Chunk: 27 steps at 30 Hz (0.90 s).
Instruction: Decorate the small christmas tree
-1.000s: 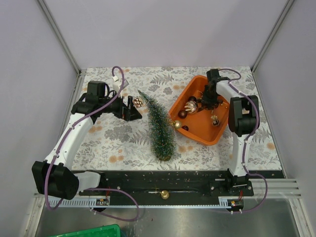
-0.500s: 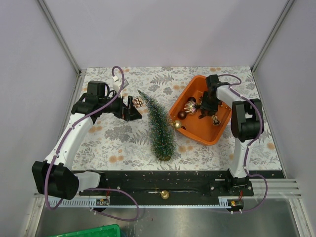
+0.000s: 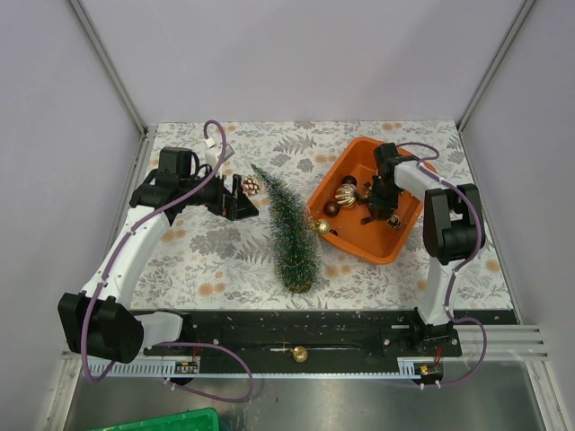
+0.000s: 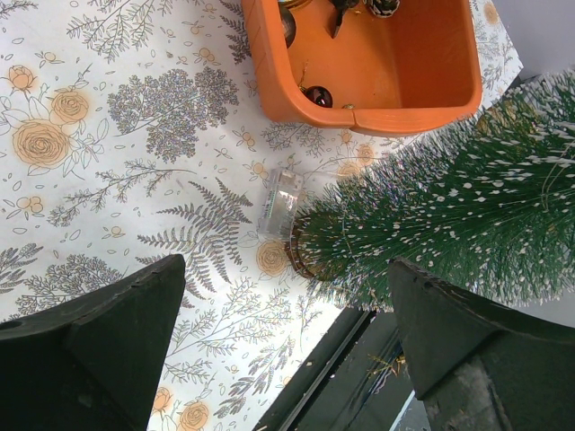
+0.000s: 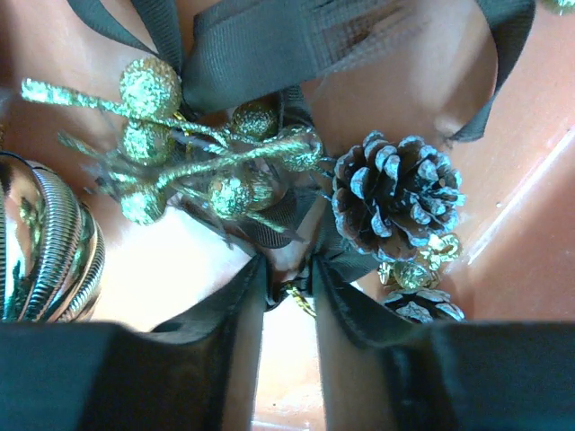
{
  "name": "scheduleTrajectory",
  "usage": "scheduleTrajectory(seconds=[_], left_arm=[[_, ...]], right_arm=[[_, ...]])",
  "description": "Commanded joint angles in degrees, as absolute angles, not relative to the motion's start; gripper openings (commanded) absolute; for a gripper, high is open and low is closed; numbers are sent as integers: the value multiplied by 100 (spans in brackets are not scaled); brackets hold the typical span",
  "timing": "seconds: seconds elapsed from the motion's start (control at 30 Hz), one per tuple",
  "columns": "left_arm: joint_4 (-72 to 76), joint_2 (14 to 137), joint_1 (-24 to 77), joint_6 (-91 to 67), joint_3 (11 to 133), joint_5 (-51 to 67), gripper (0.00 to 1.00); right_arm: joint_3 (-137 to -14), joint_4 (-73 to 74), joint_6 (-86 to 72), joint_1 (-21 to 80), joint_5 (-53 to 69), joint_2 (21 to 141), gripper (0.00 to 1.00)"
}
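The small christmas tree (image 3: 289, 229) lies on its side on the floral cloth, tip to the back and brown base to the front; it also shows in the left wrist view (image 4: 449, 206). My left gripper (image 3: 240, 199) is open and empty, just left of the tree's upper part, beside a small pinecone (image 3: 251, 185). My right gripper (image 3: 379, 205) is down inside the orange tray (image 3: 395, 247). In the right wrist view its fingers (image 5: 243, 310) are closing on the black ribbon (image 5: 296, 269) of an ornament with gold glitter berries, beside a frosted pinecone (image 5: 395, 193).
The tray also holds a ribbed gold ball (image 3: 346, 195) and dark red balls (image 3: 331, 208). A small gold ball (image 3: 322, 227) sits between tree and tray. A small silver piece (image 4: 280, 202) lies by the tree's base. Another gold ball (image 3: 299, 354) rests on the black front rail.
My right gripper has moved nearer inside the tray, onto the ribbon ornament, and its elbow has swung right. The left arm and the tree have not moved.
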State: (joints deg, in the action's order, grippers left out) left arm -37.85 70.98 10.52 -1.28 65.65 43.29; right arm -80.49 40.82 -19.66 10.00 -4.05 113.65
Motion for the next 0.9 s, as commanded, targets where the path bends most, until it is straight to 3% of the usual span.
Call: scheduleTrajectory(seconds=[0.0,0.1,0.13,0.4,0.6,0.87], left_arm=[[-3718,6943,1020,-35,6732,4377,99],[-3718,6935,1028,-35,6724,4368,99],[-3718,6917,1028,-35,6724,4368,99],[-3718,6935,1028,-44,6776,4403,99],[-3718,6873,1028,-70,6776,4395,99],[-3718,6785,1028,-105,6820,4412,99]], right_arm=[[-7954,4298,-1907,1134,-405,11223,27],[-7989,4324,-1925,1134,-404,11250,1],[-8015,4333,-1925,1142,-439,11215,0],[-8752,4544,-2012,1143,-159,10100,0],[-10166,5036,-2127,1143,167,9151,0],[-11749,5519,-2180,1143,1754,8754,0]])
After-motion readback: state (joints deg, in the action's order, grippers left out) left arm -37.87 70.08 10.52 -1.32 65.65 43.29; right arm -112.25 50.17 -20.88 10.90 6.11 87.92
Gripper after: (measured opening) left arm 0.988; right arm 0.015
